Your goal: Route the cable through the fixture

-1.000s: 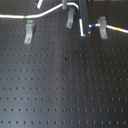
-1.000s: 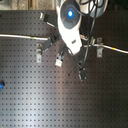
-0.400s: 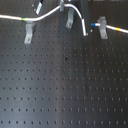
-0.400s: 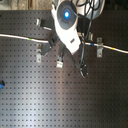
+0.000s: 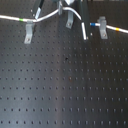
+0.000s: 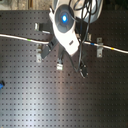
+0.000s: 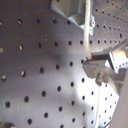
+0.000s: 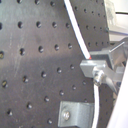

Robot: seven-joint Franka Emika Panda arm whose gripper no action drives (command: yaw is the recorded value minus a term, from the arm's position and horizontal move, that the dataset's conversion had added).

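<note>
Cable (image 5: 50, 16) runs lengthwise along far edge of desk (image 5: 65, 85), dipping toward middle clip (image 5: 69, 21). Fingers (image 8: 93, 64) pinch cable crosswise just beside that clip; next move must carry cable across into it.

Exterior views: both look down on the same board (image 5: 65, 85) from above.
Wrist views: close, skimming its holes.

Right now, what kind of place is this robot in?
Probably a robotics lab bench. The board is black metal with a grid of holes, small metal clips are bolted to it, and a white cable runs past them under the robot's hand.
</note>
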